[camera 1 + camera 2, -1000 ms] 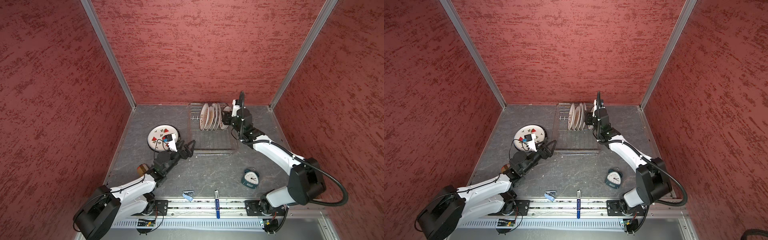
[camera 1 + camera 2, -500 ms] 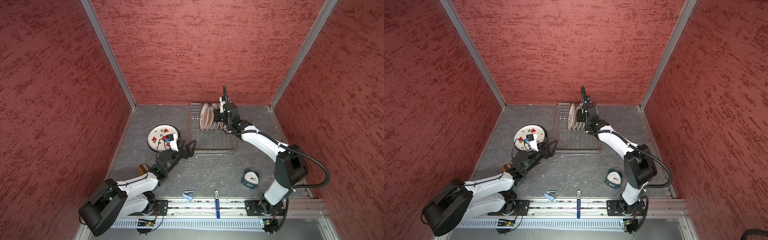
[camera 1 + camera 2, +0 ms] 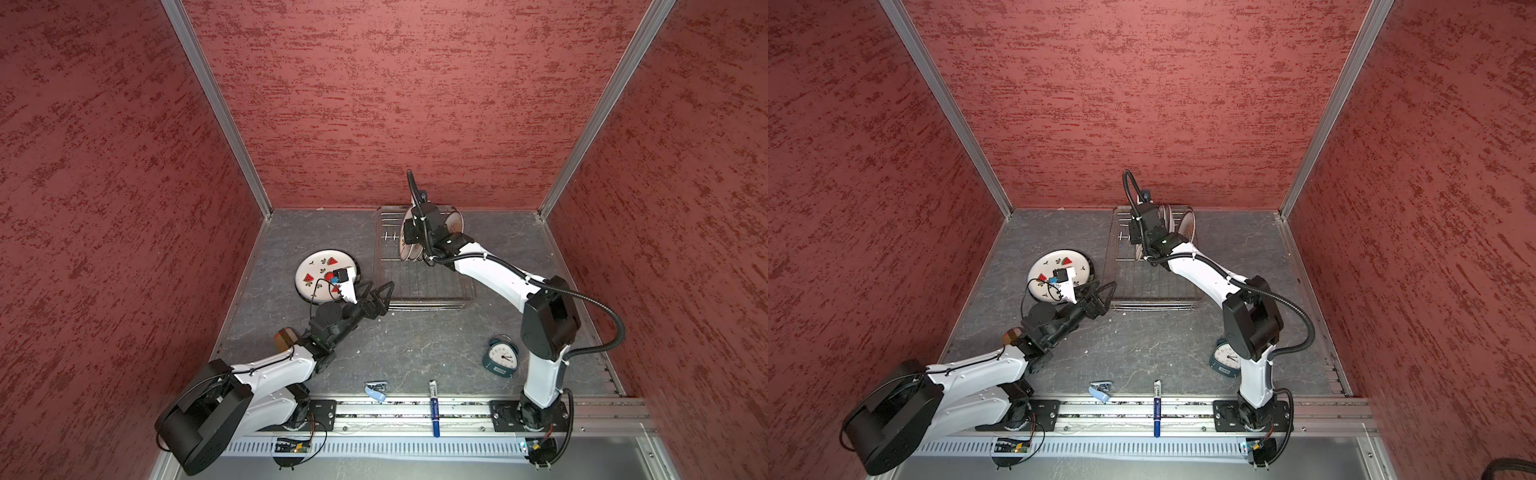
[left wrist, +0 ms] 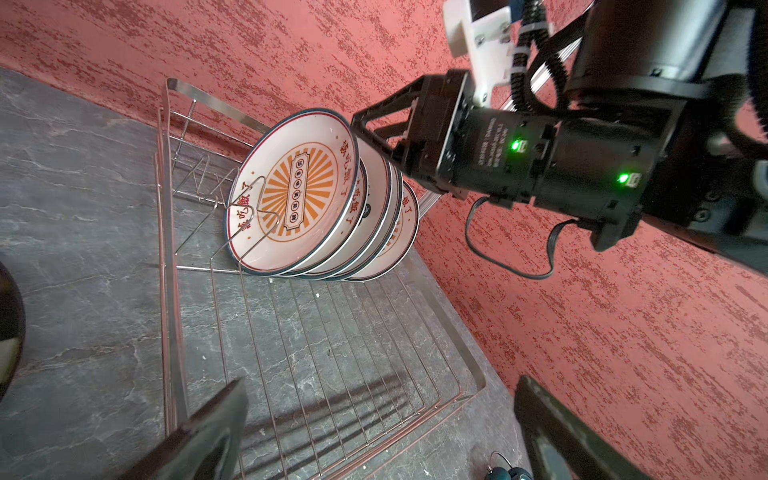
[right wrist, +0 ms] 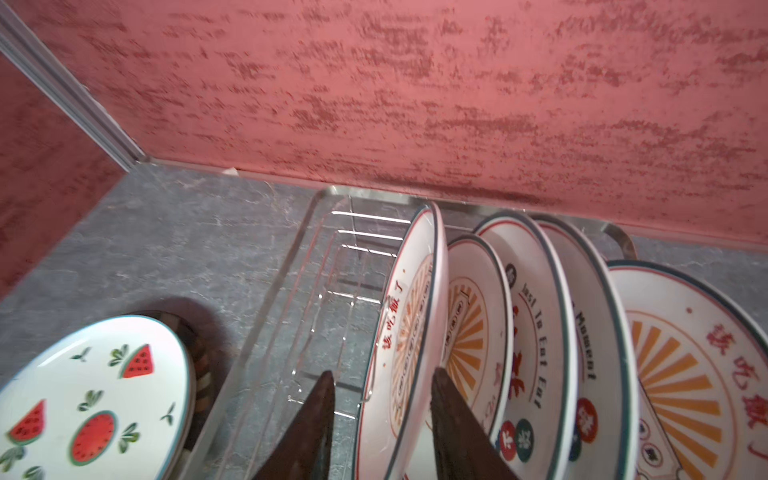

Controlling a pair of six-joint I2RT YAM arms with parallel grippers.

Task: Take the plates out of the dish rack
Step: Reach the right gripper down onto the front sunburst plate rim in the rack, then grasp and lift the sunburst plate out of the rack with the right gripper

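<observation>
Right gripper [image 5: 382,372] — now astride plate [image 5: 411,311] rim

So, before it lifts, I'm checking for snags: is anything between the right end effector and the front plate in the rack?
Nothing visible. The right end effector straddles the rim of the front sunburst plate, one finger before its face, one behind it. A wire prong of the dish rack stands before its face lower down.

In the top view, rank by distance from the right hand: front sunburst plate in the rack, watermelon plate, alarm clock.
1. Front sunburst plate: in the dish rack, between the right hand's fingers.
2. Watermelon plate: flat, left of the rack.
3. Alarm clock: front right, beside that arm.
</observation>
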